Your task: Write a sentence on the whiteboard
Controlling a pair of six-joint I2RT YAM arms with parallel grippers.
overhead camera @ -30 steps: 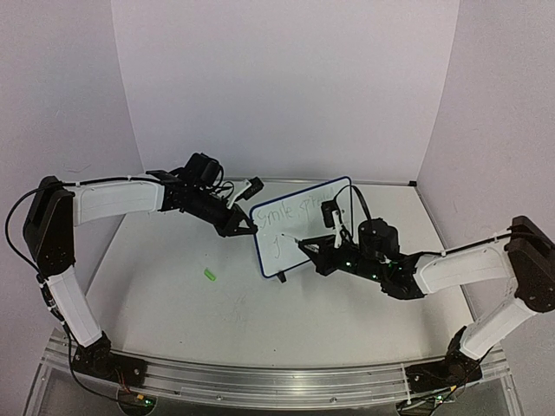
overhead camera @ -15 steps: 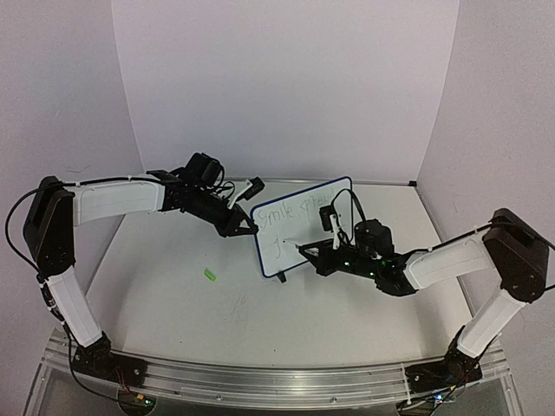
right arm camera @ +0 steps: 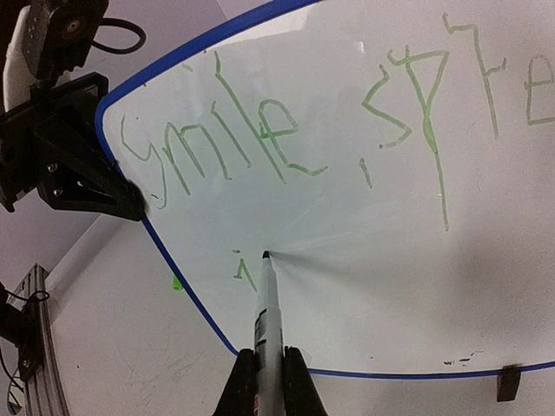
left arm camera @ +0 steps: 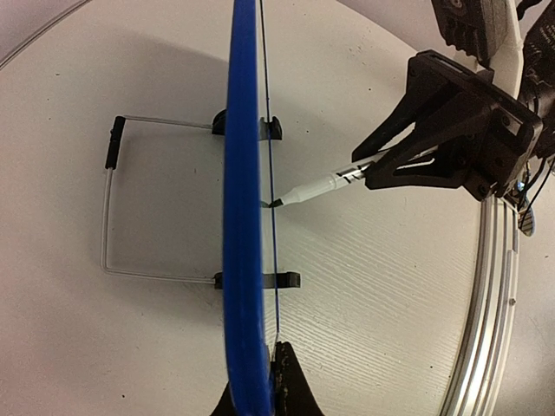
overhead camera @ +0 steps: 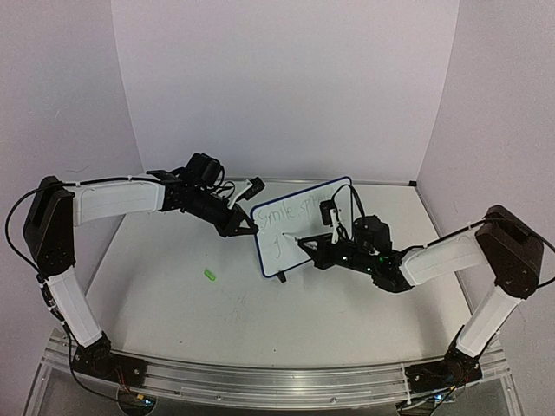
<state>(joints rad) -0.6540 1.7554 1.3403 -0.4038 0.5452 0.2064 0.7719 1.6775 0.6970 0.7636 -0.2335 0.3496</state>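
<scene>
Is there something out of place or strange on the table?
One small green piece, perhaps a pen cap, lies loose on the table, left of the whiteboard in the top view. Nothing else stands out.

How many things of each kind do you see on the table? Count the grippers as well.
whiteboard: 1
marker: 1
small green piece: 1
grippers: 2, the left gripper and the right gripper
Total: 5
</scene>
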